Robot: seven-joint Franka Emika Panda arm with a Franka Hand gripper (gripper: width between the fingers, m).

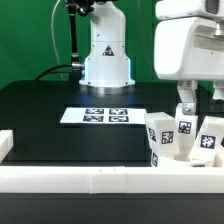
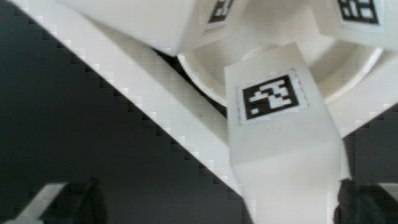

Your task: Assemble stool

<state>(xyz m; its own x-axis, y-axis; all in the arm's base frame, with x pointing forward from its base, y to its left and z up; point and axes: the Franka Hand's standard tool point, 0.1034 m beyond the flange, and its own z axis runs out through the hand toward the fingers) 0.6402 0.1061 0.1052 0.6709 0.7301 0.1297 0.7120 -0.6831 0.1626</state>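
Note:
Three white stool legs with black-and-white tags stand close together at the exterior view's right: one [image 1: 158,137], one [image 1: 185,130] and one [image 1: 208,138]. My gripper [image 1: 196,104] hangs just above them. In the wrist view the tagged leg [image 2: 272,100] runs up between my fingers, with the round white seat [image 2: 347,62] behind it. The gripper [image 2: 210,203] is open. One finger [image 2: 365,205] is right beside the leg, the other [image 2: 50,205] stands well apart from it. Tags of the two other legs show at the frame's edge [image 2: 222,8].
The marker board [image 1: 105,116] lies on the black table before the robot base [image 1: 105,60]. A long white border rail [image 1: 90,181] runs along the front and another [image 1: 5,145] at the exterior view's left. A rail [image 2: 107,70] passes close beside the legs.

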